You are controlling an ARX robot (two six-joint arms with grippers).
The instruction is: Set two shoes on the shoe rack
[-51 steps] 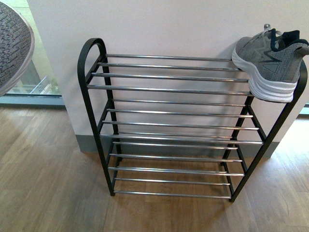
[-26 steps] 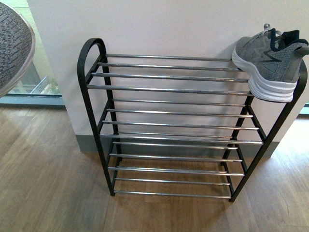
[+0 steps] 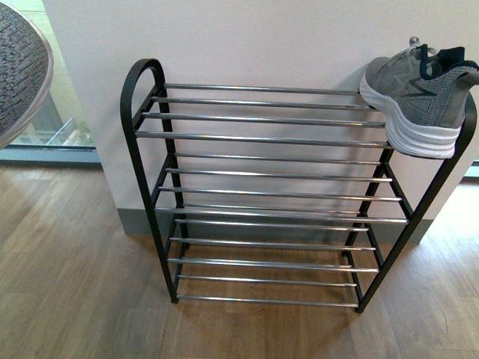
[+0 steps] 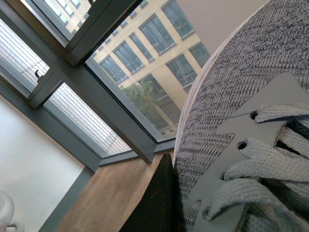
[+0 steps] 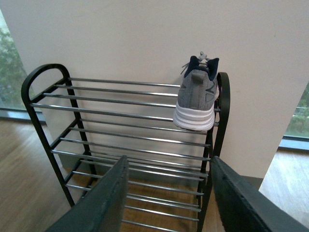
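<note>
Front view: the rack (image 3: 144,63) stood on the wood floor (image 3: 75,284) with its back to the white wall (image 3: 262,37). The first shoe (image 3: 419,93) sat on the top tier at the right end, beside the right arch, its toe pointing across the bars toward the wall and its white sole resting on the bars. The lower three tiers carried nothing. The second shoe (image 3: 19,67) showed only as a grey knit patch with a white rim at the upper left edge of the frame, up off the floor and well apart from the rack. Neither arm showed in this view. Left wrist view: grey knit and white laces of the second shoe filled the right part of the picture. The left claw (image 4: 163,198) showed only one dark finger, lying flat against the shoe's side, so it was taken as pinching that shoe. A window (image 4: 120,63) lay behind. Right wrist view: the right claw (image 5: 169,159) was spread wide with nothing between its fingers. It faced the rack from a little way off, with the first shoe's heel turned toward it.
</note>
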